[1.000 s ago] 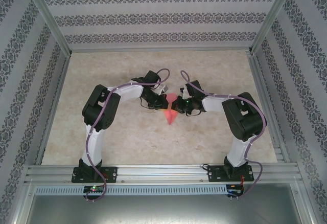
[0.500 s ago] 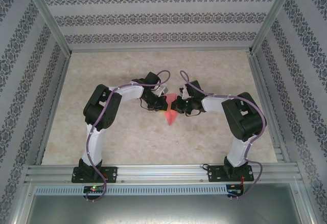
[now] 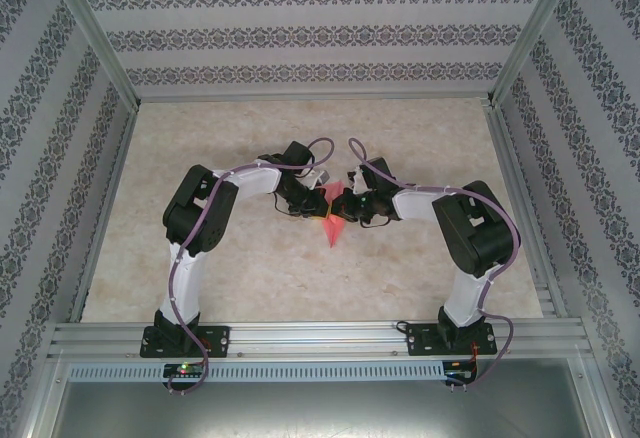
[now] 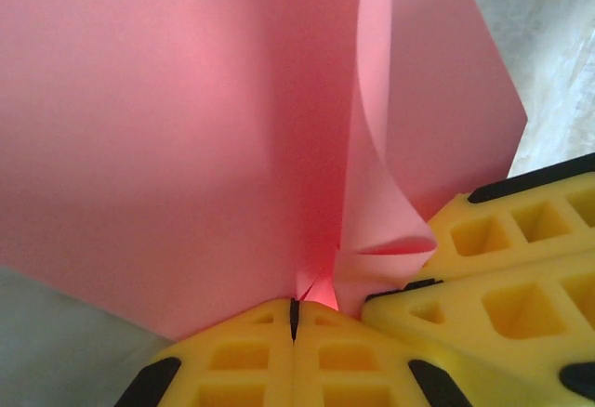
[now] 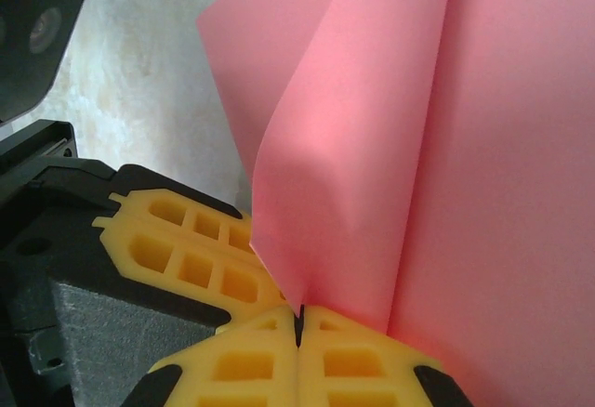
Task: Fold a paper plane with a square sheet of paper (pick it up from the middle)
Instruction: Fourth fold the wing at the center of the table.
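Observation:
The pink-red sheet of paper (image 3: 333, 222) is folded into a narrow pointed shape. It hangs between both grippers over the middle of the table, tip toward the near edge. My left gripper (image 3: 318, 201) is shut on its left side. In the left wrist view the yellow fingertips (image 4: 294, 309) pinch a curled flap of the paper (image 4: 186, 128). My right gripper (image 3: 346, 206) is shut on the right side. In the right wrist view its fingertips (image 5: 299, 319) clamp a folded layer of the paper (image 5: 446, 147). The two grippers nearly touch.
The right gripper's yellow fingers (image 4: 502, 268) crowd the lower right of the left wrist view. The left gripper's finger (image 5: 186, 249) and black body sit at lower left in the right wrist view. Pale marbled table (image 3: 300, 138) lies all around, fenced by aluminium rails (image 3: 320, 338).
The right gripper has edged slightly left, closer to the left gripper. The paper stays pinched between them, barely moved.

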Controlling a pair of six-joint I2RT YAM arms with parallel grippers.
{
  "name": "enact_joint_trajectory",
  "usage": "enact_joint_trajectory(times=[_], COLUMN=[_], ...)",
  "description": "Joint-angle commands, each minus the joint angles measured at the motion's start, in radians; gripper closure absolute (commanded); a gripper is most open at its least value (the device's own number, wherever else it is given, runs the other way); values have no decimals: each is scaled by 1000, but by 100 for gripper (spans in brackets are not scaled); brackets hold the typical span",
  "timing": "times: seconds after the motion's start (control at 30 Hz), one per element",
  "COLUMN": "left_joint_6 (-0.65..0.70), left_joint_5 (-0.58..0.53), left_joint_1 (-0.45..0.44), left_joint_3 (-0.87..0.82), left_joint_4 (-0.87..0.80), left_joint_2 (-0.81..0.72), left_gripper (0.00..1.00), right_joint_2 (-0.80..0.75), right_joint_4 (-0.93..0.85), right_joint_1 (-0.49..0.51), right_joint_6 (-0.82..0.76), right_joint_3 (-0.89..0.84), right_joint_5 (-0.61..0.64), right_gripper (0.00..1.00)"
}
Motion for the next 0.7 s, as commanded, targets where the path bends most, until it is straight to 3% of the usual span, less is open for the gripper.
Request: enact_joint_trajectory(times=[0.0,0.67], left_joint_6=[27,-52], left_joint_5=[-69,51], left_joint_1=[1,27], left_joint_3=[-36,-51], left_joint_4=[-24,72], left_joint_2=[34,13], left_gripper=[100,100], right_joint_2=[-4,19], right_joint_4=[59,182], right_joint_1=[10,-10], right_joint_6=[6,73], right_joint_3=[-22,-95], right_joint_5=[-39,-81], right_gripper=[94,86])
